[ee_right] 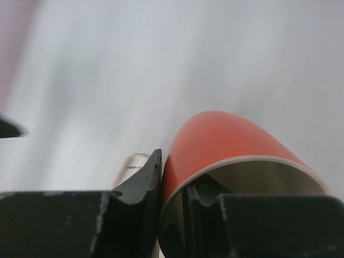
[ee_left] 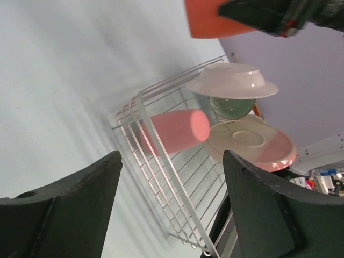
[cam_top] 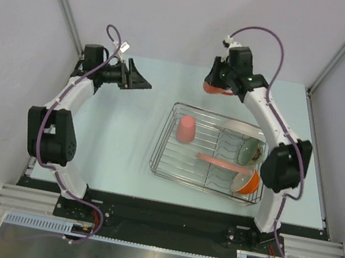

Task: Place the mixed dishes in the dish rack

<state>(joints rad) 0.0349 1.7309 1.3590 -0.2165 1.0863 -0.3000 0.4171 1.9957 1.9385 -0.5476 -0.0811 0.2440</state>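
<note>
Orange mug beyond dish rack (pink tumbler upside down inside).

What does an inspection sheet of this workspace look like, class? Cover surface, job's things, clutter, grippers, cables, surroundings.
Surface: pale blue tabletop.
Job's things: silver wire dish rack holds pink tumbler upside down, white plate, sage-green bowl, large pink-and-cream plate, orange white-lined bowl; orange mug held beyond the rack.
Clutter: nothing seen.
Grippers: left gripper open, empty; right gripper shut on the mug's wall.
Cables: purple cables loop along both arms.
Surroundings: grey walls, aluminium frame rails.
</note>
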